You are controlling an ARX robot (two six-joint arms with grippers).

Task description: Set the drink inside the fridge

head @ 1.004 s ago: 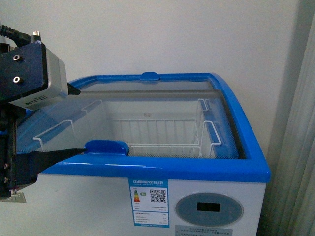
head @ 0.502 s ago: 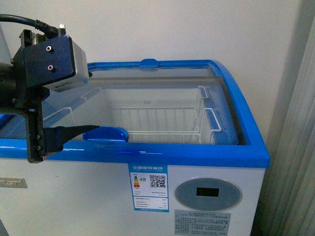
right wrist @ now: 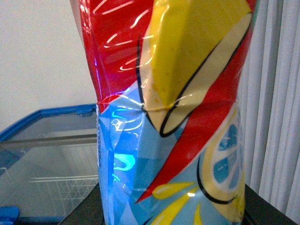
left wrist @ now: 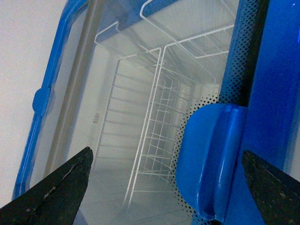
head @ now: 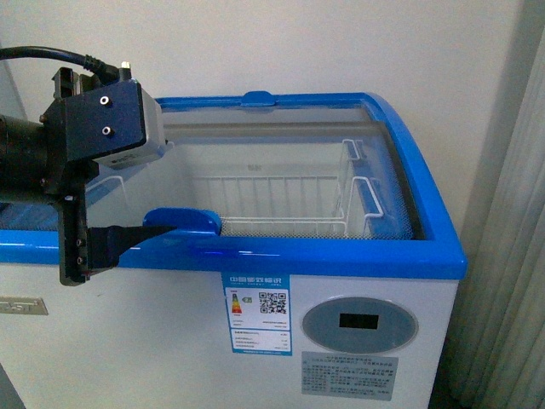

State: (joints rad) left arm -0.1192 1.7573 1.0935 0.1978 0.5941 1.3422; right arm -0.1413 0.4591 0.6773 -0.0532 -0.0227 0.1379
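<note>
The fridge (head: 341,260) is a white chest freezer with a blue top rim and an oval grey display (head: 359,325). Its curved glass lid is closed, and the white wire basket (head: 281,204) shows through it. My left gripper (head: 160,189) is open, with its fingers on either side of the lid's blue handle (head: 183,221). In the left wrist view the handle (left wrist: 211,159) lies between the black fingertips (left wrist: 70,178), apart from them. My right gripper (right wrist: 173,215) is shut on the drink, which has a red, yellow and light blue label. The fridge (right wrist: 47,113) lies behind it.
A white wall stands behind the fridge. A pale curtain (head: 511,256) hangs close to its right side and also shows in the right wrist view (right wrist: 276,93). An energy label sticker (head: 257,313) is on the fridge front. A second blue handle (head: 258,98) sits on the back rim.
The left arm has come further right into the front view. The fridge now sits a little higher in that view. The lower finger stays by the lid handle.
</note>
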